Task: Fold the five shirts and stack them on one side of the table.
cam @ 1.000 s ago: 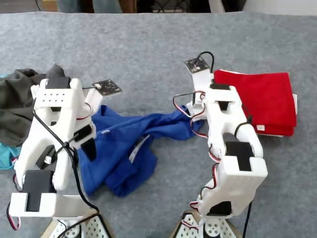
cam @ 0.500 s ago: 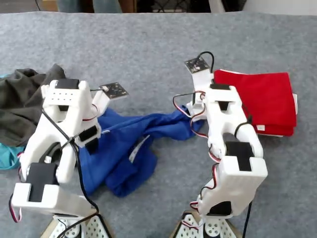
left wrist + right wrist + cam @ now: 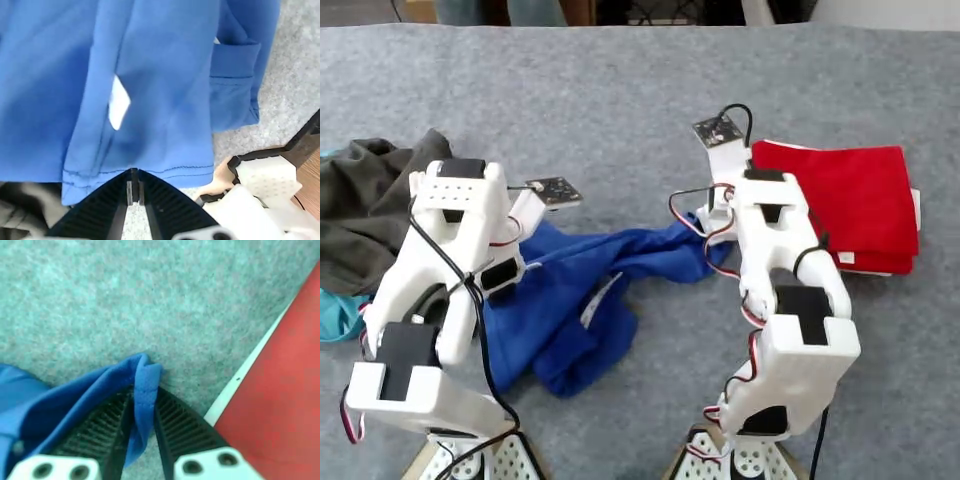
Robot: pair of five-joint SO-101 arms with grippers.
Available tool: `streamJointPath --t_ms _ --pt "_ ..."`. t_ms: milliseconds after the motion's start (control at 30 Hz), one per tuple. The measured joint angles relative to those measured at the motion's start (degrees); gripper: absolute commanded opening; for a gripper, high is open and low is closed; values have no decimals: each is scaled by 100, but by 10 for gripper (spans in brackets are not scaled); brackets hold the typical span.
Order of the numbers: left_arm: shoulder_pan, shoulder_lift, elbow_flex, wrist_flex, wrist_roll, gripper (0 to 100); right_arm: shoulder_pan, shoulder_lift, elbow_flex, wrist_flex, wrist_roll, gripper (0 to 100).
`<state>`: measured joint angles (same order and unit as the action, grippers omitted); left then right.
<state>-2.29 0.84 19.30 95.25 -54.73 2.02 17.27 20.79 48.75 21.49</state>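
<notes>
Grey table (image 3: pixel 620 90), blue shirt (image 3: pixel 570 300) partly hidden

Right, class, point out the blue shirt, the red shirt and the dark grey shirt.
blue shirt (image 3: pixel 560 315), high view, on its crumpled middle.
red shirt (image 3: pixel 850 205), high view, on its folded top face.
dark grey shirt (image 3: pixel 360 215), high view, on its bunched middle.

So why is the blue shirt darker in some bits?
High view: the blue shirt is darkest down in its folds, where less light gets in. Left wrist view: a soft shadow lies across part of it, with no glare. Right wrist view: the pinched fold is dark on its inner side, and the red shirt is evenly lit.
</notes>
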Motion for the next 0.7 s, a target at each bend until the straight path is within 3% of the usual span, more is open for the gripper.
streamJointPath --t_ms 67,233,300,567,700 --pt "-9 9 -62 -26 0 38 0 0 0 0 0 15" --pt "-466 9 -536 -123 123 220 0 0 0 0 0 15" --pt "-686 9 -651 -158 97 248 0 0 0 -18 0 15" --pt "-747 835 -730 -158 -220 191 0 0 9 -18 0 15" --pt "-747 1407 -1046 -158 -220 91 0 0 9 -18 0 15"
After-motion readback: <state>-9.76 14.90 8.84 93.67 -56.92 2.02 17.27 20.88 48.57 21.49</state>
